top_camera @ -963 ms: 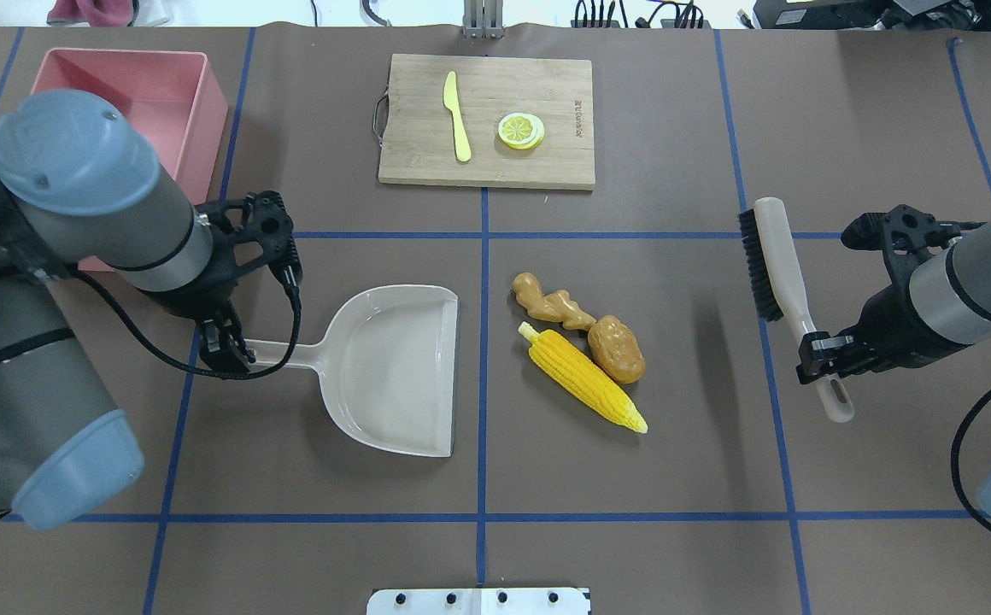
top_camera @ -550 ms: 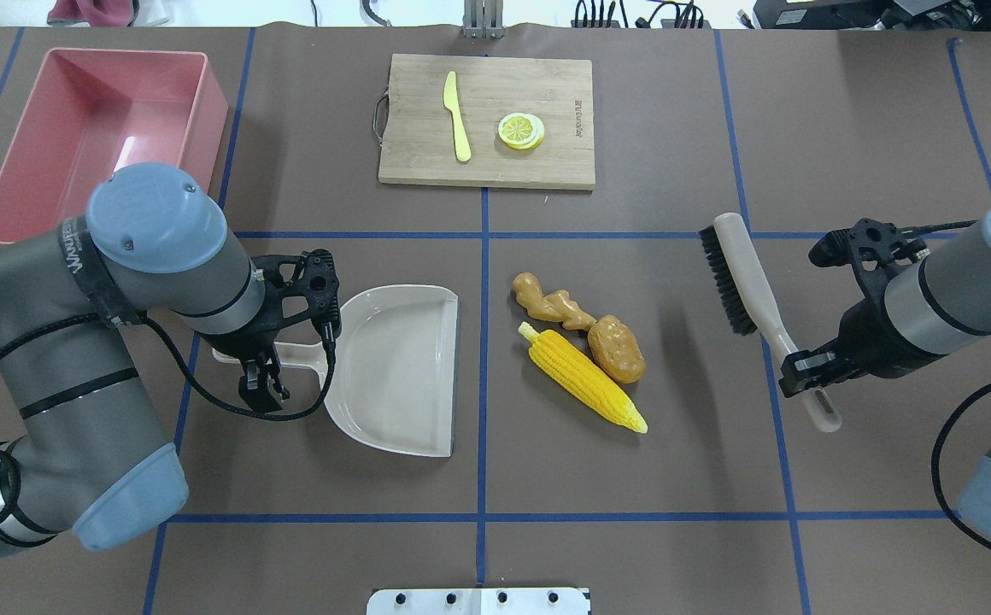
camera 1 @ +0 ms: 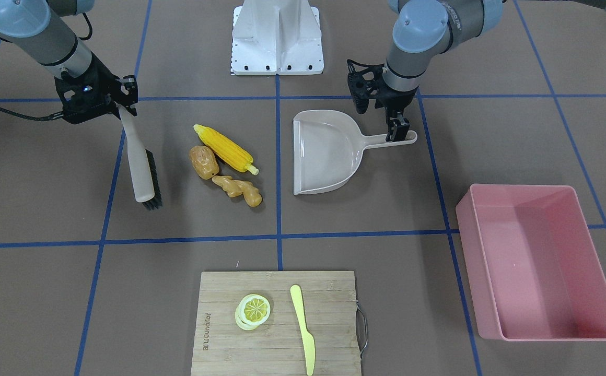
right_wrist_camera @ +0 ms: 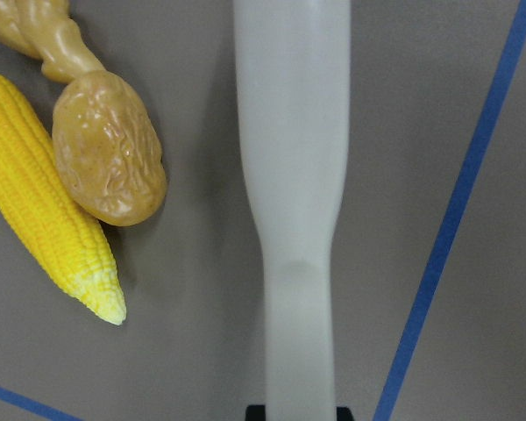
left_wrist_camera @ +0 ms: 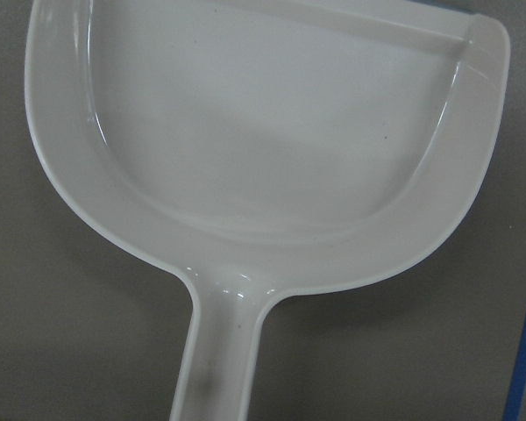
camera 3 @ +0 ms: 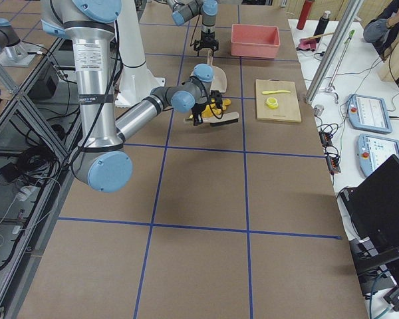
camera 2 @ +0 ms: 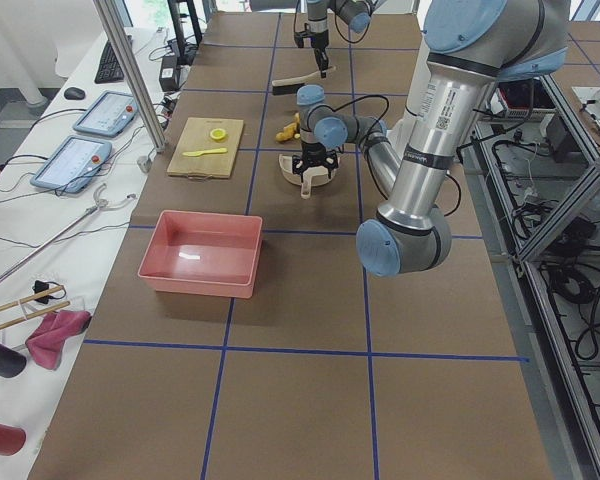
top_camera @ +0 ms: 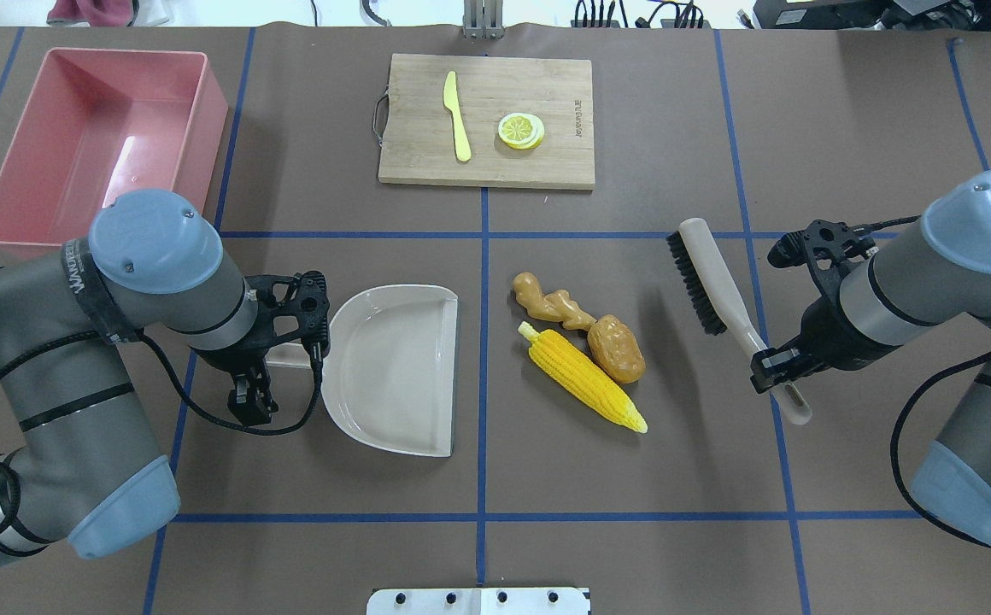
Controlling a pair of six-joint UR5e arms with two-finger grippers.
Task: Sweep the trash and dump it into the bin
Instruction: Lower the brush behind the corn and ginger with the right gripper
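Observation:
The trash lies mid-table: a yellow corn cob [top_camera: 585, 380], a brown potato [top_camera: 617, 348] and a tan ginger root [top_camera: 551, 303], touching one another. To their left a beige dustpan [top_camera: 393, 367] rests flat, its mouth facing them. My left gripper [camera 1: 398, 133] hangs at the dustpan's handle [left_wrist_camera: 215, 368] and looks open. My right gripper [top_camera: 773, 367] is shut on the handle of a brush [top_camera: 718, 282], held right of the potato [right_wrist_camera: 110, 158] with its bristles toward the trash. The pink bin [top_camera: 94, 137] stands empty at the far left corner.
A wooden cutting board [top_camera: 530, 162] at the table's far middle carries a pale yellow knife [top_camera: 457, 115] and a lemon slice [top_camera: 521, 131]. The robot's white base plate [camera 1: 277, 36] sits at the near edge. Blue tape lines cross the brown table.
My left arm swung down and its gripper settled by the dustpan handle. My right arm carried the brush leftward, closer to the trash. Dustpan and trash have not moved.

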